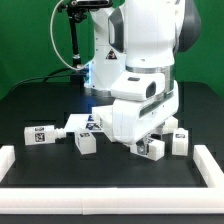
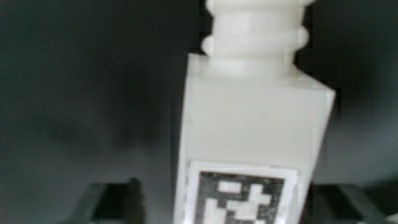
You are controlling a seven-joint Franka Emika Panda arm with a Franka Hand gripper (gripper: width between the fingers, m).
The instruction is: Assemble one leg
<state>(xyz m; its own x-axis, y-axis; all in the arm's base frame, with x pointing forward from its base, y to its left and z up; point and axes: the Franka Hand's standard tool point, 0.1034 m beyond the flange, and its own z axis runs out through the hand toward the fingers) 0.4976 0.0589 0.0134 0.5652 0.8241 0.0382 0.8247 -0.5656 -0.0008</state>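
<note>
In the wrist view a white leg (image 2: 258,110) fills the frame. Its threaded peg points away from the gripper and a black-and-white tag sits on its face near the jaws. My gripper (image 2: 231,205) has a dark finger (image 2: 118,200) on each side of the leg and is still closing on it. In the exterior view the gripper (image 1: 134,146) is low over the black table. The arm's white body hides only part of the gripper there. The tabletop is in view.
Other white tagged blocks lie on the table: one at the exterior view's left (image 1: 38,135), one beside it (image 1: 85,143), and some at the right (image 1: 180,138) and by the gripper (image 1: 152,149). A white rail (image 1: 110,196) borders the front of the table.
</note>
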